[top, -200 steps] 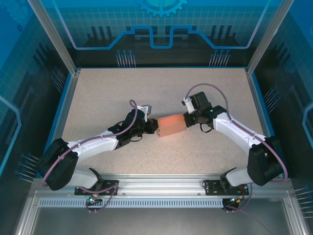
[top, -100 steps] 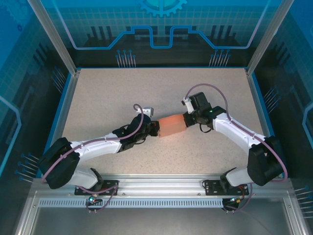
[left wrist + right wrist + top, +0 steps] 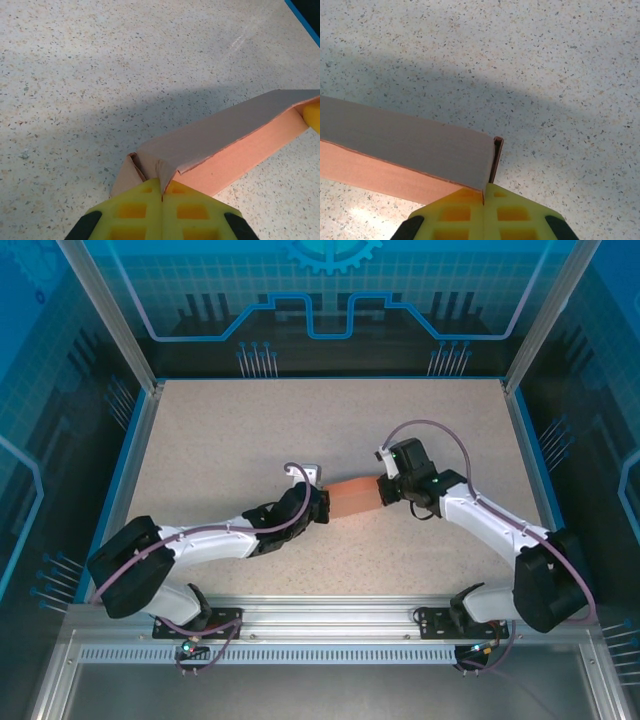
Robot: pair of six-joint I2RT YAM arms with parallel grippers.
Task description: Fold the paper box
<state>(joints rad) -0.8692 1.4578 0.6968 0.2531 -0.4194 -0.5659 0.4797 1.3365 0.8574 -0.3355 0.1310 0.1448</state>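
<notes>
Box-forming looks well along: the paper box is no flat sheet now but a long rectangular body, at the middle of the speckled table, strung between your two arms. Your left gripper is at its left end, your right gripper at its right end, each touching the cardboard. Look at the left wrist view: the yellow pads are pressed together with hardly a seam between them, and a creased edge of the box runs straight into that seam, so I judge the jaws are clamped on a thin bit of the end flap. Same story on the right wrist view: pads together, the corner of the box meeting them right at the join, apparently pinched there. A broad shadow sits on the table beneath the box; whether it rests on the surface or hangs just clear, I cannot tell. What's done, as I read it: the long walls are folded up and the top panel lies flat and square. What's left: the ends. The left end looks crumpled, flaps bent inward but not seated; at the right end a narrow flap stands beside a dark gap. You've got tucking and closing ahead.
</notes>
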